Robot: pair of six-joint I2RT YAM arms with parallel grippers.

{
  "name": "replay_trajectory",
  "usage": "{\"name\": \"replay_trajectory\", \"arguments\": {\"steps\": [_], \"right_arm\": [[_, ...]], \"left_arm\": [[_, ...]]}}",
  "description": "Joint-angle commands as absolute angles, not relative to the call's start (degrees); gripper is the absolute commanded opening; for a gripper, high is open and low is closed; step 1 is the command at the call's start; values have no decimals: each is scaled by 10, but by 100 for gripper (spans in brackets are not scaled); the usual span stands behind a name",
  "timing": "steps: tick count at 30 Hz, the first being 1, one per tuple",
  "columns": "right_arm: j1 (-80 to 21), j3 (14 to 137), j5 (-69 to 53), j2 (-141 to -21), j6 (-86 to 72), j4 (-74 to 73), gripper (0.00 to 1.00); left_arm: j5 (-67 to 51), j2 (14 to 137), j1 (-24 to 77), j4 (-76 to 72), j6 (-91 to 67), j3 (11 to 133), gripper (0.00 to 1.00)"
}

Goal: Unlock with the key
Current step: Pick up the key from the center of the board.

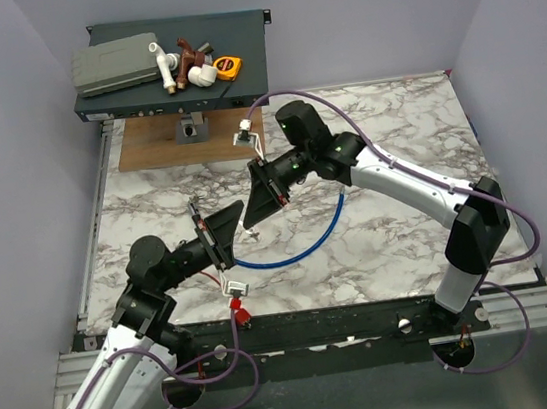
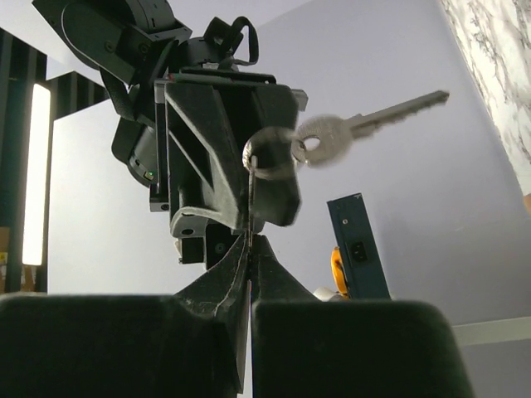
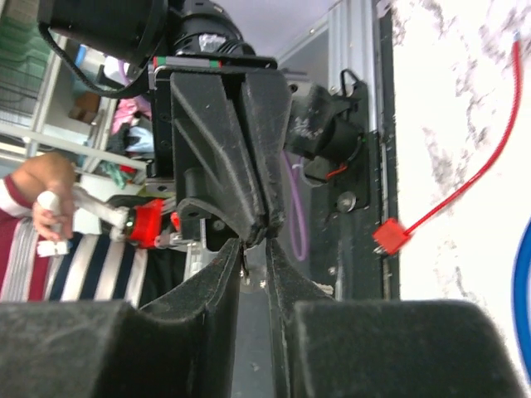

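Midair handover | left gripper [image 2: 249, 247] clamped on key [image 2: 353, 131] by ring [image 2: 264, 166] | right gripper [image 3: 253, 249] slightly parted | should close on key again before left lets go.

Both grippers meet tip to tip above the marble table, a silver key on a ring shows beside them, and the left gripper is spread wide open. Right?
Not quite: the left gripper is shut, its jaws pressed together, as the left wrist view shows. The rest stands.
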State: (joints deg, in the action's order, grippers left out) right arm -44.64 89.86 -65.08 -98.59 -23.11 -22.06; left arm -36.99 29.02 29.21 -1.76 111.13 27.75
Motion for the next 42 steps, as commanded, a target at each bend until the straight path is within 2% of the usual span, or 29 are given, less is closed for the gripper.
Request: {"name": "replay_trajectory", "arguments": {"steps": [1,2,14,20,22,26,33,35,37,41,42], "right_arm": [[-439,898,-627,-996,-270,-159,28],[-438,888,-628,-993,-279,-146,32],[-439,801,-633,-979,-387,-7,33],[-438,745,-644,-980,-496,160,35],[-435,728,-646,-981,-532,209,29],[-421,697,-641,-976,-595,293,1],[-375,644,-628,-938,-648,366,1],[-368,638,-627,-931,-648,364,1],[-365,638,-628,-928,-636,347,1],[-366,652,-614,-919,-559,246,1],[-366,657,-610,-917,-538,210,1]], "left_arm": [[-346,283,293,-1,1102,294,0],[-339,284,293,-4,1100,293,0],[-284,303,293,-34,1110,283,0],[-268,312,293,-39,1121,281,0],[-266,313,294,-38,1123,281,0],[-265,311,293,-36,1123,280,0],[-261,308,294,-46,1104,274,0],[-262,312,293,-51,1100,273,6],[-264,319,293,-60,1099,269,17],[-253,356,294,-98,1088,271,34],[-247,365,294,-110,1078,275,36]]}}
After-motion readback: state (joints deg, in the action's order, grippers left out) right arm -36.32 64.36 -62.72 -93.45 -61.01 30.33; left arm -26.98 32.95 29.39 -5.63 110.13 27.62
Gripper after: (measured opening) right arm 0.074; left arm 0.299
